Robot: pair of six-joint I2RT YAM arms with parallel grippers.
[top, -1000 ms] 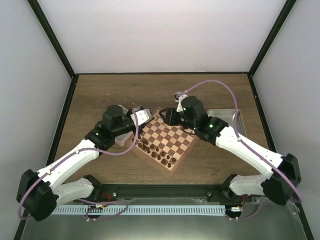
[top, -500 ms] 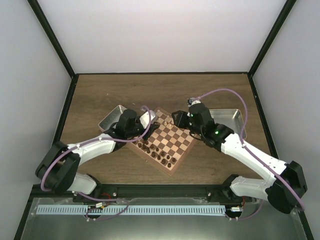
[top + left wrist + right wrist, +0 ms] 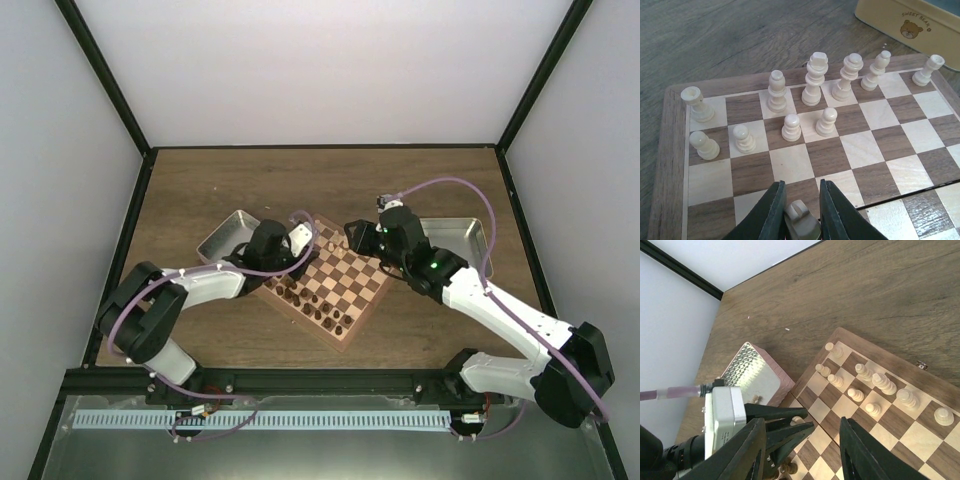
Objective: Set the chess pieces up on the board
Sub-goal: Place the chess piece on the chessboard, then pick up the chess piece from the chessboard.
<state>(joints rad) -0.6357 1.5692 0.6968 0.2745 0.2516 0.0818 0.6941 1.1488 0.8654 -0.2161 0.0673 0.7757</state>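
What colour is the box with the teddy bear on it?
The tin is pale yellow with a brown bear face. The left wrist view shows it best.

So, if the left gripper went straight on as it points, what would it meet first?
Likely the board itself: the left gripper, shut on a light piece, points down at bare squares short of the nearest pawns. Depth is unclear, though.
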